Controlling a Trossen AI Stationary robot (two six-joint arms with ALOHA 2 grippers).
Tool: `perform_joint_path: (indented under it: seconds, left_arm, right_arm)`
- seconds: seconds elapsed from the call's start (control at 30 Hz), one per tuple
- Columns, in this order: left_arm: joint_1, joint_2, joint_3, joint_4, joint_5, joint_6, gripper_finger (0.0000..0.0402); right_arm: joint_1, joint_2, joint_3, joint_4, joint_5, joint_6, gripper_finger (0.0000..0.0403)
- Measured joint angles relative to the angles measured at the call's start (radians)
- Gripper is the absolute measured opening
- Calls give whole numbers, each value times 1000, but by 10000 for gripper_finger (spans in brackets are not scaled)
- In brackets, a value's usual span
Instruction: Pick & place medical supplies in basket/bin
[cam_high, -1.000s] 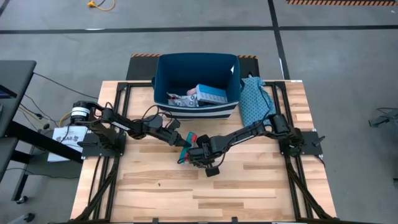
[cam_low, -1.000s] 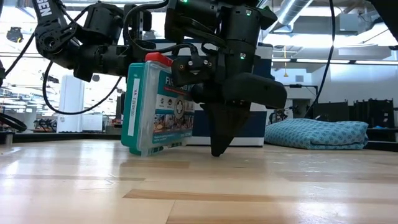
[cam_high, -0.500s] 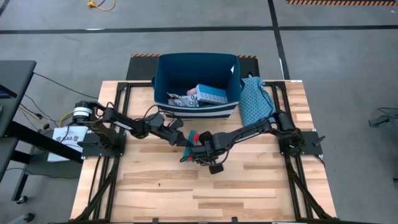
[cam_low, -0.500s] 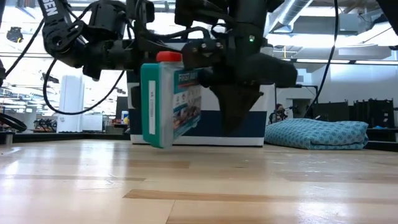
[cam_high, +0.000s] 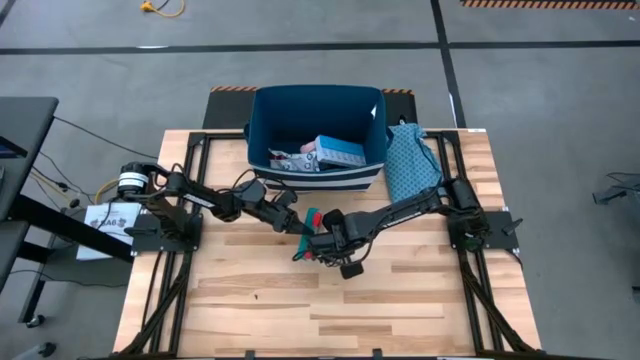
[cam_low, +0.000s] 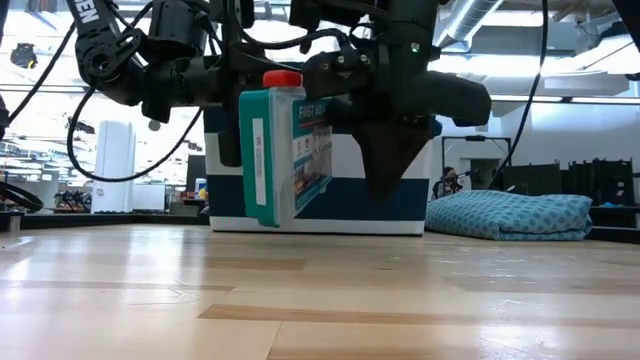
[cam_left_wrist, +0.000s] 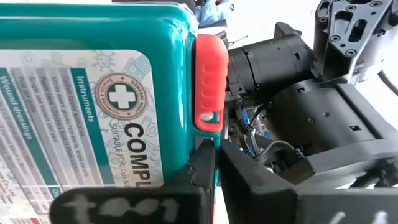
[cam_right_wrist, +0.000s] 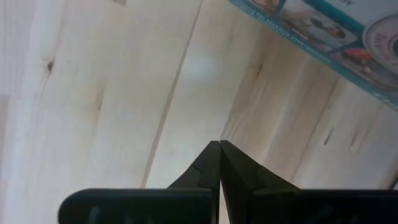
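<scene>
You have the left end effector (cam_low: 250, 95) clamped on the upright teal-and-red plastic first-aid box (cam_low: 285, 155), lifted off the wooden surface (cam_low: 320, 300) beside the empty, closed right end effector (cam_low: 385, 190); next, carry it over the dark navy rectangular bin (cam_high: 318, 110).

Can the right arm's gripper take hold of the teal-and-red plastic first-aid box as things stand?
Probably not yet. The right gripper is shut and empty, tips pointing down beside the teal-and-red plastic first-aid box, which the left gripper holds clear of the wooden table. It would have to open first.
</scene>
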Motion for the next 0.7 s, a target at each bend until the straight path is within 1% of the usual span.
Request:
perform_joint_path:
  seconds: [0.23, 0.33, 0.53, 0.63, 0.7]
  left_arm:
    - [-1, -11, 11, 23, 5, -18, 0]
    - [-1, -34, 33, 5, 11, -17, 0]
    - [-1, -109, 100, -168, 18, 46, 0]
    - [-1, -151, 147, -284, 26, 93, 0]
    - [-1, -178, 181, -367, 26, 131, 0]
  right_arm:
    - [0, -32, 2, -28, 13, -15, 0]
    - [0, -54, 3, -41, 29, -16, 0]
    - [0, -96, 3, -54, 57, -23, 0]
    - [1, -120, 3, -51, 66, -29, 0]
    - [4, -135, 3, -51, 91, -30, 0]
